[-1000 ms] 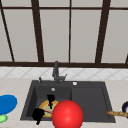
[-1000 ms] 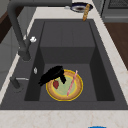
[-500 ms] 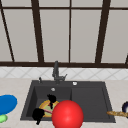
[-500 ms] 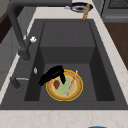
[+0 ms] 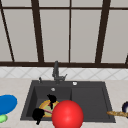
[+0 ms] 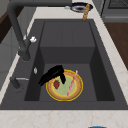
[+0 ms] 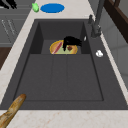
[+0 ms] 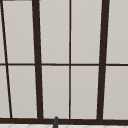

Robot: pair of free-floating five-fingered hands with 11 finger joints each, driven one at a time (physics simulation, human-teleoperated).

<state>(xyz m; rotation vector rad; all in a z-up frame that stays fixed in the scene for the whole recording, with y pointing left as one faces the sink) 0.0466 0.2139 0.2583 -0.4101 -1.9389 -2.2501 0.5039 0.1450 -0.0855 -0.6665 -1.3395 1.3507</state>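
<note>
The round plate [image 6: 65,99] with a yellow rim and a green middle lies on the floor of the deep left part of the dark sink [image 6: 67,35]. On the plate are a small red piece [image 6: 56,84] on its far side and a thin pink stick [image 6: 72,83] that lies across it.

The right hand [image 6: 53,73] hangs just over the far side of the plate. Its fingers are stretched out and apart, and one of them points down to the plate right beside the small red piece. I cannot tell if it touches the red piece. It holds nothing.

The left hand [image 5: 38,114] is in the air in front of the counter, well away from the sink and the plate. I cannot tell if its fingers are apart or together.

In the front view a big red ball [image 5: 67,114] sits in front of the near edge of the sink, just right of the left hand.

The tall dark tap [image 6: 17,27] stands on the far side of the sink. On the counter to the left lie a blue dish [image 5: 7,103] and a small green thing [image 5: 2,118]. On the counter to the right lie a long brown bread [image 7: 11,111] and a dark bowl [image 6: 78,7]
</note>
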